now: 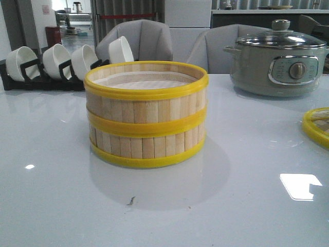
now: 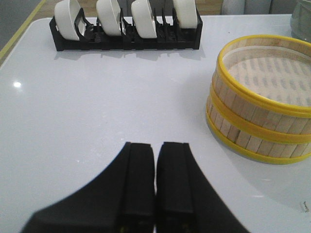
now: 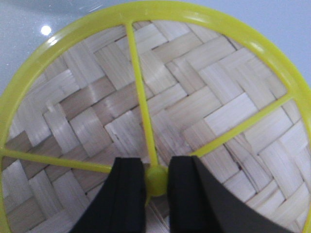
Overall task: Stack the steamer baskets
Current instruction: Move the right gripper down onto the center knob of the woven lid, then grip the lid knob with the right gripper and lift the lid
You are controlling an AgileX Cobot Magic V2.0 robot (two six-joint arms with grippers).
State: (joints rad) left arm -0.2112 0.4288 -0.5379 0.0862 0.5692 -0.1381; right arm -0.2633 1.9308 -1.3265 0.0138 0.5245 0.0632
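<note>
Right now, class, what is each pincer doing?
Left pincer: shut, holding nothing.
Right pincer: shut on the lid knob.

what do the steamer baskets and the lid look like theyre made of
Steamer baskets: walls of pale vertical slats with visible grain, likely bamboo or wood, matte; the glossy yellow rims look like plastic. Lid: flat pale strips woven in a herringbone, probably bamboo, under a smooth yellow frame and knob that seem plastic, with the right gripper around the knob.
</note>
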